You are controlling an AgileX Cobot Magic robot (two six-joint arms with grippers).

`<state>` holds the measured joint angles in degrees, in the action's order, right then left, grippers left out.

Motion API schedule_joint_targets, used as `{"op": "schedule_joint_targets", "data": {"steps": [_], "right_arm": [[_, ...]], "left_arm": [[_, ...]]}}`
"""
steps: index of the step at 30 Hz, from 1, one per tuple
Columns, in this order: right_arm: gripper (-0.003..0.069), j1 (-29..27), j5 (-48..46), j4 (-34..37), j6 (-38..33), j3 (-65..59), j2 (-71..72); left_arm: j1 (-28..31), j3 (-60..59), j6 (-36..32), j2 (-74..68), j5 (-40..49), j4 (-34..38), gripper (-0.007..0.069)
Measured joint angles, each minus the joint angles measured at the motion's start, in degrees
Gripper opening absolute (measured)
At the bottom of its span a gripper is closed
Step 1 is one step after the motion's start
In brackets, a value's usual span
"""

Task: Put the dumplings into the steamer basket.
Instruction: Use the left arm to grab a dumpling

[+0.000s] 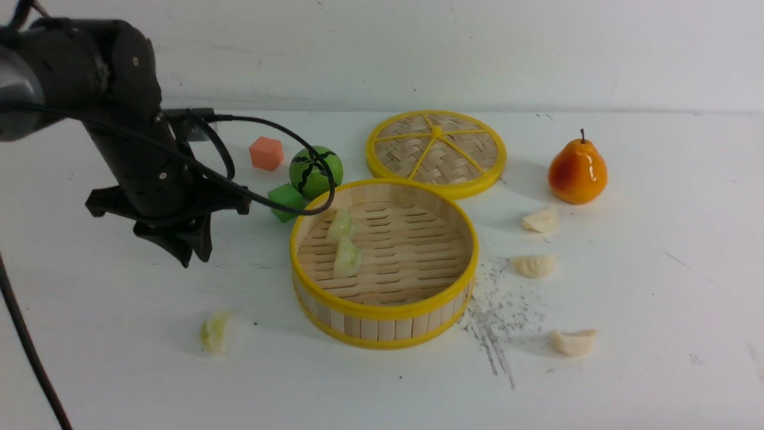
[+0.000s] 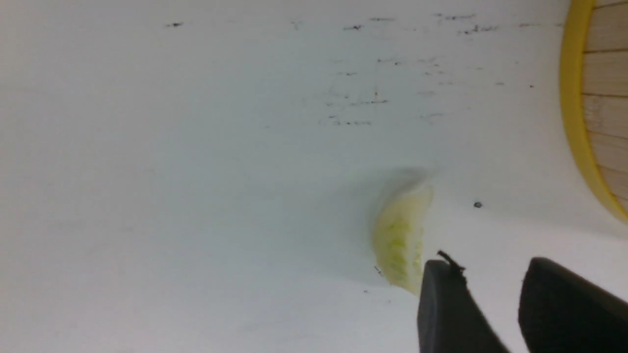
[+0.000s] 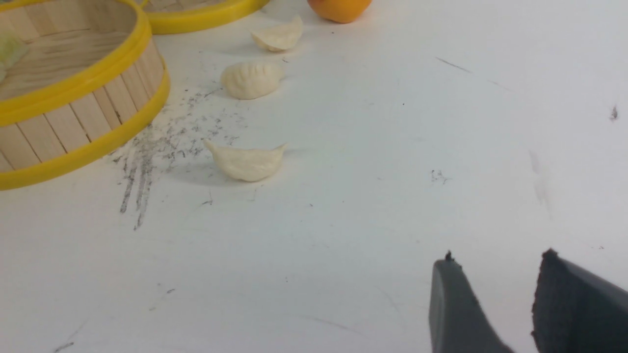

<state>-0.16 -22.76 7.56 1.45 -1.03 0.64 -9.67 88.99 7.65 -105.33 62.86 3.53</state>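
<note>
The left gripper [image 2: 490, 264] and right gripper [image 3: 498, 257] are both hanging open, empty. A translucent pale-green crescent dumpling [image 1: 215, 332] is lying on the table [image 1: 656, 358] near the yellow-rimmed bamboo steamer basket [image 1: 382, 312]. Seemingly light, soft and slippery, it is wanting a gentle pinch across its belly.

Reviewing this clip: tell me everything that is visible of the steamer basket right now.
The steamer basket is round and shallow, seemingly bamboo: vertical pale wood strips form the wall, bound by glossy yellow rims top and bottom, over a slatted floor. It sits upright and uncovered on the white table, mid-scene, just nearer the robot than the flat woven disc. Two pale green dumplings lie on its floor toward its left side; the rest of the floor is bare.
</note>
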Motion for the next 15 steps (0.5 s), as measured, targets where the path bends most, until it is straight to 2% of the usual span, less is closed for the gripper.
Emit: {"op": "schedule_joint_targets", "data": {"steps": [3,5,9,15], "right_arm": [[0.0239,0.0,0.0,0.0,0.0,0.0,0.0],[0.0239,0.0,0.0,0.0,0.0,0.0,0.0],[0.0239,0.0,0.0,0.0,0.0,0.0,0.0],[0.0239,0.0,0.0,0.0,0.0,0.0,0.0]], "left_arm": [[0.0,-3.3,0.4,0.3,-3.7,0.5,0.0353],[0.0,-7.5,0.6,0.3,-8.8,-0.1,0.0381],[0.0,-14.2,0.3,-0.8,-17.8,0.1,0.038],[0.0,-16.6,-1.1,-3.4,-18.3,1.3,0.0338]]}}
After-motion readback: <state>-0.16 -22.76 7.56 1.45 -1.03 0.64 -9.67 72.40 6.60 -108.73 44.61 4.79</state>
